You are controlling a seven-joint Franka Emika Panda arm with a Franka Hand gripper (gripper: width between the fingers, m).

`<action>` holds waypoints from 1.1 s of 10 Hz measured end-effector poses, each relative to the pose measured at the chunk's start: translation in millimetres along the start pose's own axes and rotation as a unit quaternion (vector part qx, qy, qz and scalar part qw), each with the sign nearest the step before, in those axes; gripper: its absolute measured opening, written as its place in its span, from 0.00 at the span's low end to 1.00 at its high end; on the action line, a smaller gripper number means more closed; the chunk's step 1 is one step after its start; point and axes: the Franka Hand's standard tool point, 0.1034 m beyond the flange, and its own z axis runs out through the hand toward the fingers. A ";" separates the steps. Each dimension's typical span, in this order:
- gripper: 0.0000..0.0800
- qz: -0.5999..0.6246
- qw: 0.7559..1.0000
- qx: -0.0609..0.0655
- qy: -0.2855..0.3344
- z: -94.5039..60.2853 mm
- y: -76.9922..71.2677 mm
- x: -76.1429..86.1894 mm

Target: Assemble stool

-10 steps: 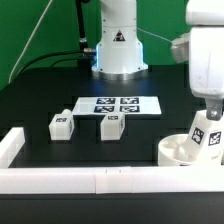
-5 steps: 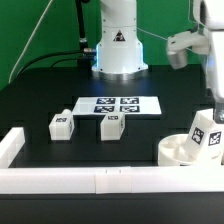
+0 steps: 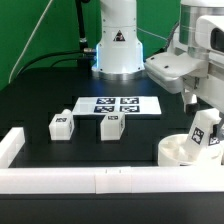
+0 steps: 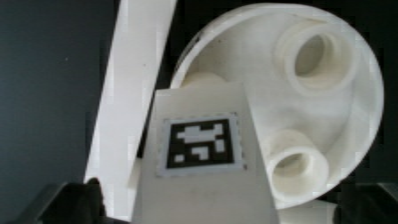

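So here's where we're at: the white plastic round seat disc (image 3: 176, 150) sits at the exterior view's right, right by the long white rail (image 3: 90, 181) that borders the black table (image 3: 40, 105). One short blocky white leg with a black-and-white tag (image 3: 207, 132) stands on the seat; we can't tell if it's actually plugged in. The two-finger gripper (image 3: 190, 97) has a finger on either side of that leg's upper end, jaws spread wide and not gripping it. A second tagged leg (image 3: 62, 125) and a third tagged leg (image 3: 111, 125) rest near each other on the table, just in front of the flat white marker board (image 3: 120, 104).
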 end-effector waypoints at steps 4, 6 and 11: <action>0.42 0.088 0.996 0.001 0.000 0.4 -0.5 -0.3; 0.42 0.152 0.988 0.001 0.001 0.5 -0.5 -0.1; 0.42 0.347 0.938 -0.001 0.002 1.5 -0.4 -7.1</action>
